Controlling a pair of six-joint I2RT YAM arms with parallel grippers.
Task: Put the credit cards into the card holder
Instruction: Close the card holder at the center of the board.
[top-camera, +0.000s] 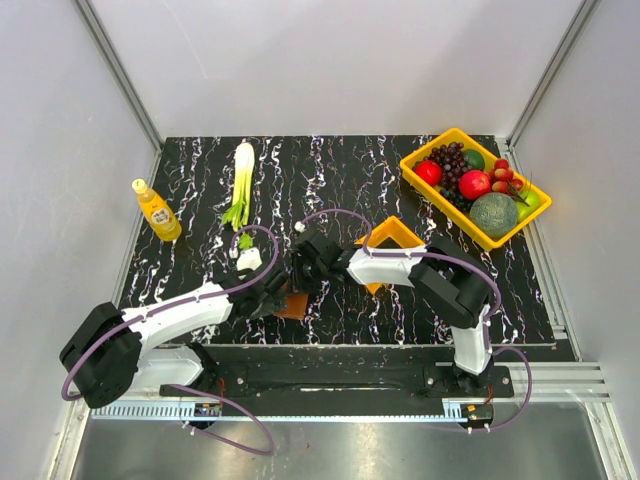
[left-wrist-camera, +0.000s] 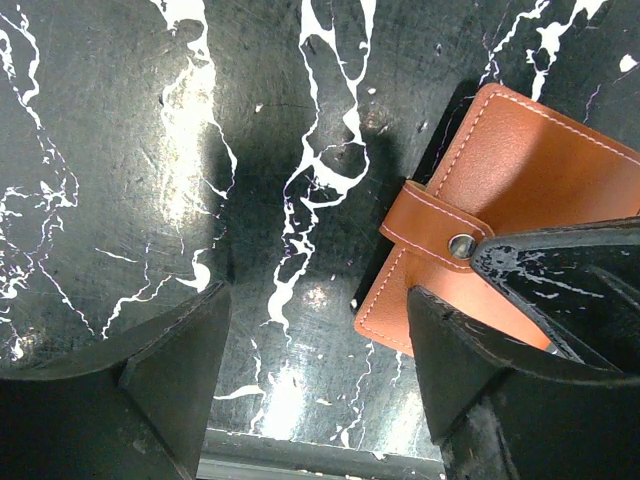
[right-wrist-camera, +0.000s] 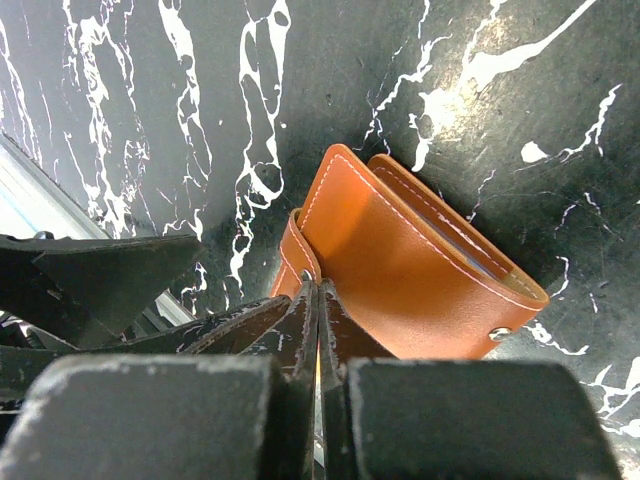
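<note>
The card holder (left-wrist-camera: 520, 190) lies flat on the black marbled table (left-wrist-camera: 120, 150), off to the right of the left gripper (left-wrist-camera: 315, 295). That gripper's jaws stand wide apart with bare table and the holder's near corner between them. Its right finger (left-wrist-camera: 450, 370) overlaps the holder's near corner, though I cannot tell if it touches. The strap (left-wrist-camera: 430, 222) and its metal snap (left-wrist-camera: 461, 244) point toward that gap.

The right gripper (right-wrist-camera: 316, 288) is nearer. Its jaws are pressed fully together, holding nothing I can see, and the tips sit at the holder's (right-wrist-camera: 400, 265) strap edge, apparently touching the leather. From there the holder stretches straight ahead of the tips and a little to their right.

From above, the holder (top-camera: 293, 306) sits between the two grippers, left (top-camera: 268, 297) and right (top-camera: 303, 268).

It is brown, stitched in white, nearly square and folded. A thin grey sliver (right-wrist-camera: 462, 250) shows between its leaves, perhaps a card. No loose cards are in view.
</note>
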